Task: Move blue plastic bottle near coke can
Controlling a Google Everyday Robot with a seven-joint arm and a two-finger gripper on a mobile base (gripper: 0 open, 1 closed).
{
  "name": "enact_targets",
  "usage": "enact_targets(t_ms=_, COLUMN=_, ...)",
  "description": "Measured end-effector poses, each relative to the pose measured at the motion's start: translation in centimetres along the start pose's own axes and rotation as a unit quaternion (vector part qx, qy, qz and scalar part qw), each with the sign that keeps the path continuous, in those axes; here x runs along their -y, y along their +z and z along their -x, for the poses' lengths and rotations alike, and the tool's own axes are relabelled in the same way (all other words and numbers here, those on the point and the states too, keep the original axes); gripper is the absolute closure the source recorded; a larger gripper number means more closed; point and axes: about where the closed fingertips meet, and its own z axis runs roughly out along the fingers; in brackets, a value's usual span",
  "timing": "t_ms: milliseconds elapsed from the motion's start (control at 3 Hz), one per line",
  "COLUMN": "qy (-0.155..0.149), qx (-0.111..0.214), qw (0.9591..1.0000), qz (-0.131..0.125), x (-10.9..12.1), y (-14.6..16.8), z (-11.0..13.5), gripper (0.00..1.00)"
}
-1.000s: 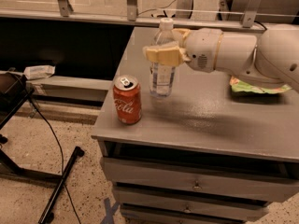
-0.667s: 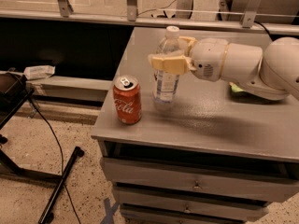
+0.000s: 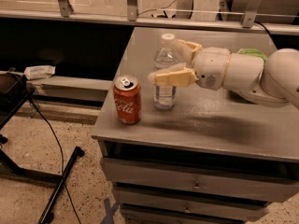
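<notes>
The blue plastic bottle [image 3: 165, 94], clear with a white cap, stands upright on the grey table [image 3: 187, 136]. The red coke can [image 3: 127, 100] stands just to its left near the table's front left corner, with a small gap between them. My gripper [image 3: 167, 59] reaches in from the right at the bottle's upper half. Its fingers are spread, one finger [image 3: 170, 77] in front of the bottle and the other behind it, next to the cap. The white arm stretches off to the right.
A green object [image 3: 252, 54] lies on the table behind my arm at the right. Drawers [image 3: 196, 185] sit below the tabletop. A black stand and cable [image 3: 56, 185] are on the floor at the left. A railing runs behind the table.
The bottle has come down and forward, and now stands beside the can. My fingers have spread wider around it. The can has not moved.
</notes>
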Motion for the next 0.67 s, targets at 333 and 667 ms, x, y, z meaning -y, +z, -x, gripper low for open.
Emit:
enact_targets(t_ms=333, qy=0.000, qx=0.000, qw=1.0000, qz=0.000, x=-0.01, y=0.02, z=0.01, gripper=0.00)
enact_targets(t_ms=667, qy=-0.003, qx=-0.004, qw=1.0000, qz=-0.004, x=0.28, y=-0.74, z=0.39, gripper=0.00)
